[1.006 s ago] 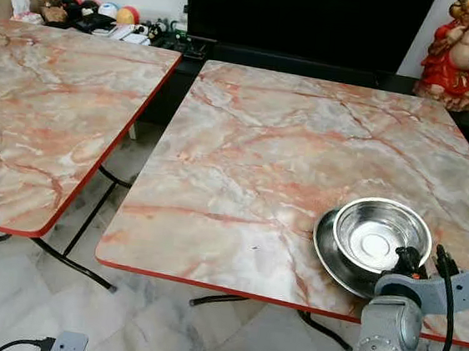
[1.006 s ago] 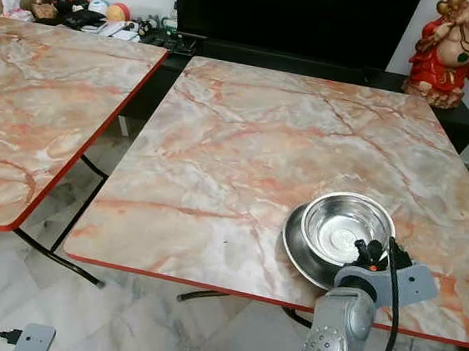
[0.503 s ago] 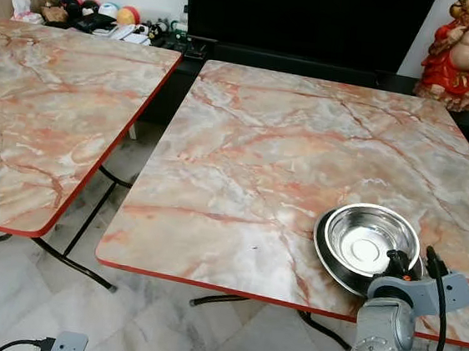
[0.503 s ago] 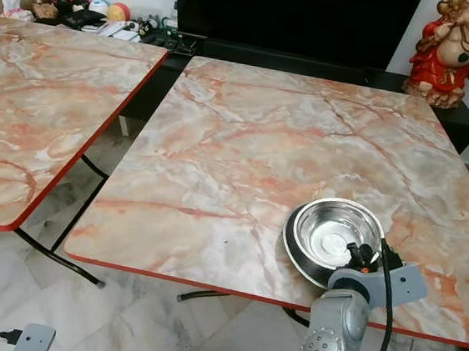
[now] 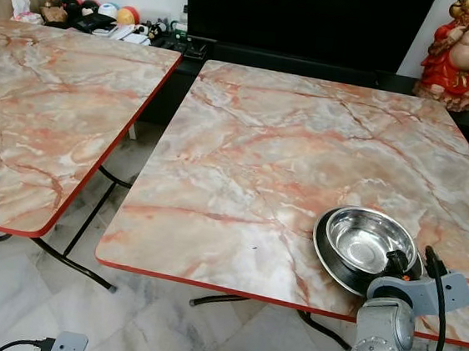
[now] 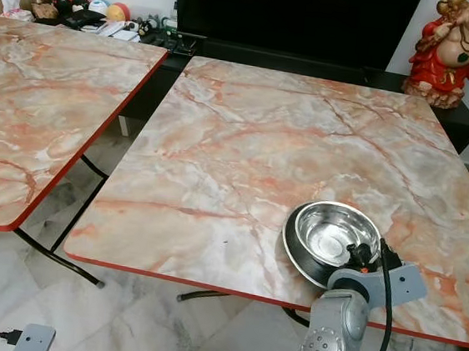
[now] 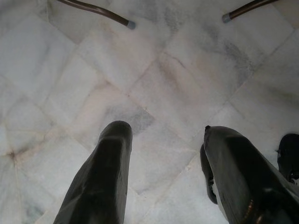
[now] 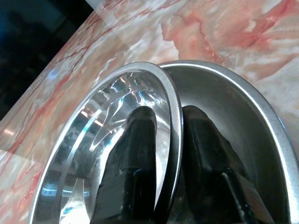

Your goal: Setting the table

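Shiny steel bowl (image 5: 368,241) sits inside steel plate (image 5: 328,254) near table edge.

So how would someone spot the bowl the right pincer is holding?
Look at the right-hand marble-patterned table with the red edge, by the middle of its near edge. A shallow round steel plate lies there; the shiny round steel bowl sits in it, rim pinched by the right pincer.

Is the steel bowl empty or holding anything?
Empty: the steel bowl's bare shiny bottom shows, as it sits in the steel plate, rim pinched by the right gripper.
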Tool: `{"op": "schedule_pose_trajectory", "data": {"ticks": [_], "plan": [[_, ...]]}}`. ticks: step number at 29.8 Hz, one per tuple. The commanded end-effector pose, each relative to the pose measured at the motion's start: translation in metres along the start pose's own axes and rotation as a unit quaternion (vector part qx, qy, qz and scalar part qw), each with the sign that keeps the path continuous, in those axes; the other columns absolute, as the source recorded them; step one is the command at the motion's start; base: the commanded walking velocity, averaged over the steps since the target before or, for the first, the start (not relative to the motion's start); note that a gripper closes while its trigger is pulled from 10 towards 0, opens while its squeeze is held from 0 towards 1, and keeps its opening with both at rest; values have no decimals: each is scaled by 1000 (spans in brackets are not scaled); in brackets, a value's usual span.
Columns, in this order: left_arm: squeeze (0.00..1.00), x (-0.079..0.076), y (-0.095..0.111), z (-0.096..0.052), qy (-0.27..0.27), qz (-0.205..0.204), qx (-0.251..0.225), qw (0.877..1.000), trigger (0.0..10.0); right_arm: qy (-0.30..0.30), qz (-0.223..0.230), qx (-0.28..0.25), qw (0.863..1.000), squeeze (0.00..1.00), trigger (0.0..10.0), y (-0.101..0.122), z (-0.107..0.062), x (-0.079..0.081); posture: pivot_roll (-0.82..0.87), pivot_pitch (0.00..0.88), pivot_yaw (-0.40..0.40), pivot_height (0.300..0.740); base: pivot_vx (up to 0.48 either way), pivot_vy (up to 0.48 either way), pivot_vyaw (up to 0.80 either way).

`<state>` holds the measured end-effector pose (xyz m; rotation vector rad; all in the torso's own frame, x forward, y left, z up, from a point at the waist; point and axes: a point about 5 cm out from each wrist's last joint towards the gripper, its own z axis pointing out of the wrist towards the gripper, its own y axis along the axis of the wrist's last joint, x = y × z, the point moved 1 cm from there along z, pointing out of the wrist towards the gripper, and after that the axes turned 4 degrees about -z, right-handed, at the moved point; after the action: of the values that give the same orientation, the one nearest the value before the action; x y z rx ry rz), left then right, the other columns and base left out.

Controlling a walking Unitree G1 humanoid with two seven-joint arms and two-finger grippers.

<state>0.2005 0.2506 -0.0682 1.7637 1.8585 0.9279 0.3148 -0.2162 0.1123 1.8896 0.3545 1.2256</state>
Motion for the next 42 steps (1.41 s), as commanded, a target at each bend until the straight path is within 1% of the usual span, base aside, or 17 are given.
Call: {"op": "schedule_pose_trajectory", "data": {"ticks": [1, 3, 4, 5, 6, 7, 8, 11, 13, 14, 16, 18, 27, 36, 42], "plan": [[0, 1, -9, -2, 0, 3, 18, 1000, 10000, -4, -8, 6, 1000, 0, 10000, -2, 0, -4, 40, 114, -39, 740, 0, 0, 0], [0, 1, -9, -2, 1, 3, 18, 1000, 10000, -4, -8, 7, 1000, 0, 10000, -2, 0, -4, 42, 114, -40, 740, 0, 0, 0], [0, 1, -9, -2, 1, 4, 17, 1000, 10000, -4, -8, 7, 1000, 286, 10000, -3, 0, -4, 42, 114, -40, 740, 0, 0, 0], [0, 1, -9, -2, 1, 4, 17, 1000, 10000, -4, -8, 7, 1000, 286, 10000, -3, 0, -3, 42, 114, -40, 740, 0, 0, 0], [0, 1, -9, -2, 1, 3, 17, 1000, 10000, -4, -7, 7, 1000, 325, 10000, -3, -1, -3, 42, 114, -40, 740, 0, 0, 0], [0, 1, -9, -2, 1, 3, 17, 1000, 10000, -3, -6, 7, 1000, 325, 10000, -3, -1, -3, 42, 114, -40, 740, 0, 0, 0], [0, 1, -9, -2, 1, 3, 17, 1000, 10000, -4, -7, 6, 1000, 820, 10000, -2, -1, -3, 42, 114, -40, 740, 0, 0, 0], [0, 1, -8, -2, 2, 3, 17, 1000, 10000, -5, -10, 4, 1000, 816, 10000, -2, -1, -4, 42, 114, -40, 740, 0, 0, 0], [0, 1, -8, -2, 1, 2, 17, 1000, 10000, -9, -13, 3, 1000, 769, 10000, -1, -1, -5, 39, 114, -41, 740, 0, 0, 0], [0, 1, -8, -2, 1, 2, 16, 1000, 10000, -10, -14, 3, 1000, 729, 10000, -1, -2, -6, 39, 114, -41, 740, 0, 0, 0], [0, 0, -8, -2, 0, 2, 16, 1000, 10000, -12, -14, 0, 1000, 20, 10000, -1, -3, -7, 39, 114, -41, 740, 0, 0, 0], [0, 0, -8, -2, 0, 2, 16, 1000, 10000, -11, -17, 0, 1000, 0, 10000, -1, -4, -7, 35, 115, -42, 740, 0, 0, 0], [0, 0, -8, -2, 1, 1, 17, 1000, 10000, -12, -19, 1, 1000, 0, 10000, -3, -10, -7, 38, 116, -45, 740, 0, 0, 0], [0, -2, -8, -2, -2, 1, 17, 1000, 10000, -10, -20, -22, 1000, 0, 10000, 5, -12, -6, 33, 112, -48, 740, 0, 0, 0], [0, -3, -8, -2, -3, -1, 17, 1000, 10000, -27, -25, -29, 999, 0, 10000, 8, -14, -9, 31, 113, -51, 740, 0, 0, 0]]}}
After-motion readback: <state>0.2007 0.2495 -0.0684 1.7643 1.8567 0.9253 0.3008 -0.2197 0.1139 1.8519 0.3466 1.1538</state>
